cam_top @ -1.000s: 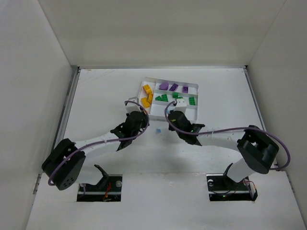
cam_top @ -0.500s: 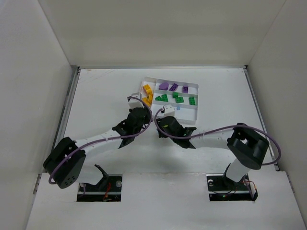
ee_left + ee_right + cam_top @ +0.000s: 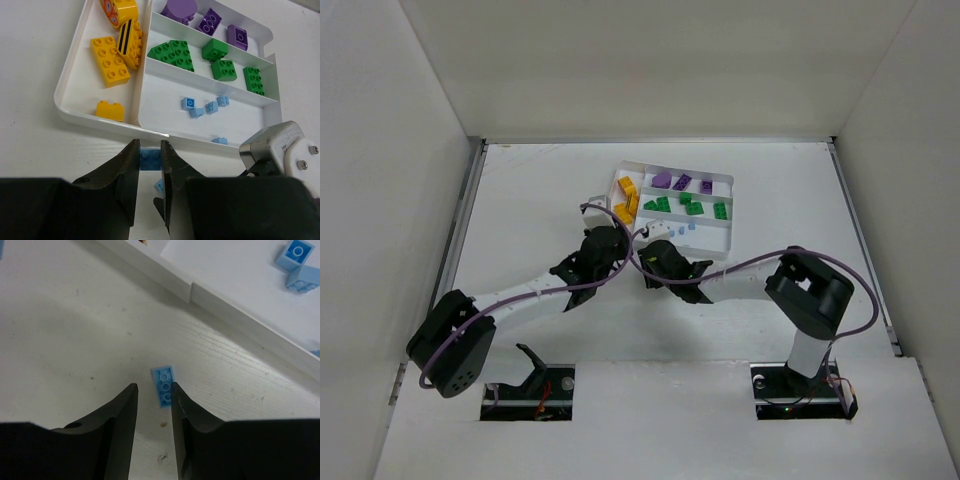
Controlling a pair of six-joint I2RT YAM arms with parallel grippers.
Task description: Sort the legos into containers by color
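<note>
The white tray [image 3: 728,238] holds yellow bricks [image 3: 111,61] in its short end section, purple ones [image 3: 210,22] in the far strip, green ones [image 3: 175,50] in the middle strip and pale blue ones [image 3: 207,106] in the near strip. My left gripper [image 3: 149,150] is shut on a blue brick [image 3: 150,157] just outside the tray's near wall; it is hidden in the top view [image 3: 618,236]. My right gripper [image 3: 154,390] is open and low over the table, and a blue brick [image 3: 164,385] lies studs-down beside its right finger.
The tray's near wall [image 3: 235,320] runs just beyond my right gripper. The right wrist housing [image 3: 280,150] sits close to the right of my left gripper. The white walls of the enclosure [image 3: 470,140] surround the table.
My right gripper has moved left and away from the tray, down to the loose blue brick on the table. My left gripper has barely shifted.
</note>
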